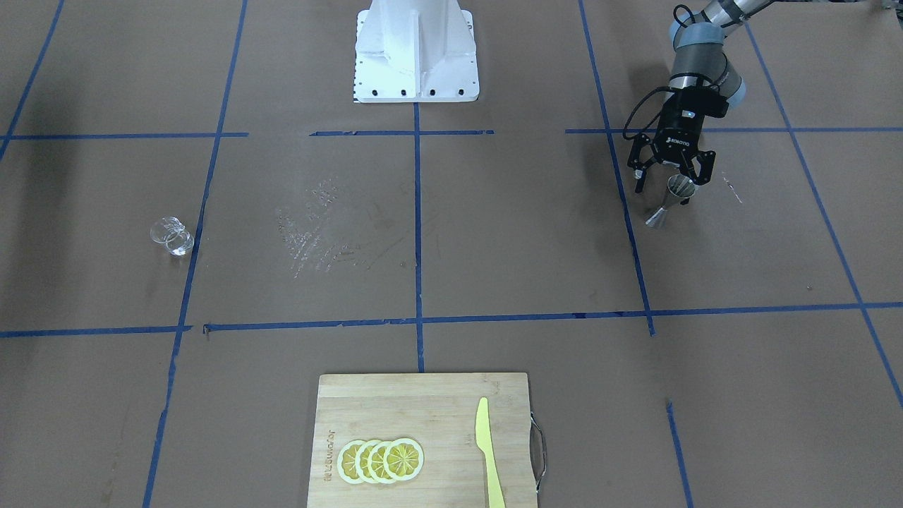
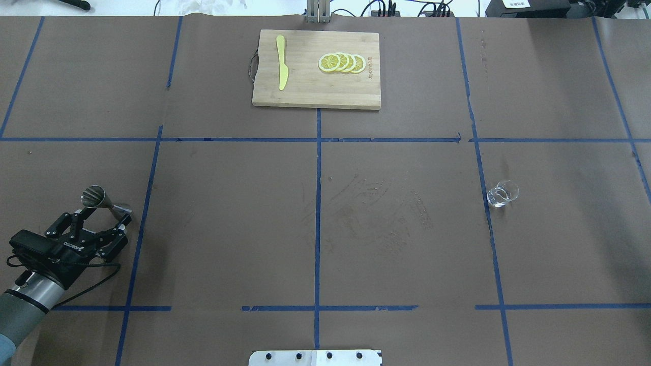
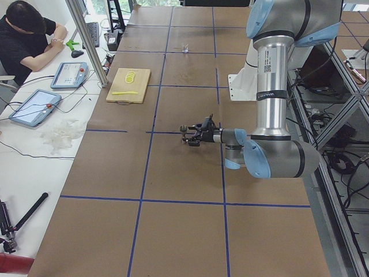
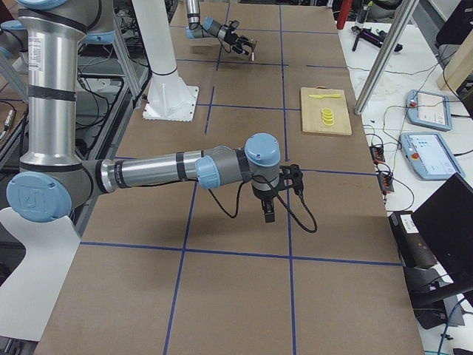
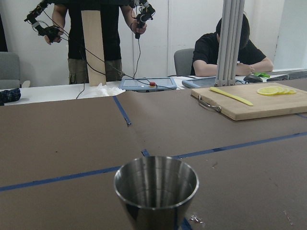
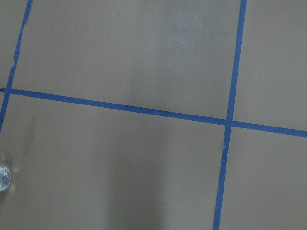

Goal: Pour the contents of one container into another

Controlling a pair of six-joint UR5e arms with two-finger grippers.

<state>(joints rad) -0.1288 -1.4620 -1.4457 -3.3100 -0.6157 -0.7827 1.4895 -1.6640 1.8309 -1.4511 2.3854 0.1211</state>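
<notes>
Spread fingers [image 1: 638,173] of the left gripper [image 1: 667,182] open toward a silver jigger [image 1: 674,201], which stands upright on the brown worktop [image 1: 494,233] at the robot's far left, its upper cone roughly between the fingertips. Whether they touch the metal cannot be told. The left wrist view sees the jigger mostly from the side. The right gripper [image 4: 267,213] hangs well above the worktop, pointing down; its fingers are spread. The clear glass cup [image 2: 502,194] sits on the robot's right side, just beside a blue tape line [image 2: 480,193] and well apart from the jigger. At the far edge lies a wooden cutting board [image 2: 315,94] with lemon slices [image 2: 342,62] and a yellow knife [image 2: 281,68].
</notes>
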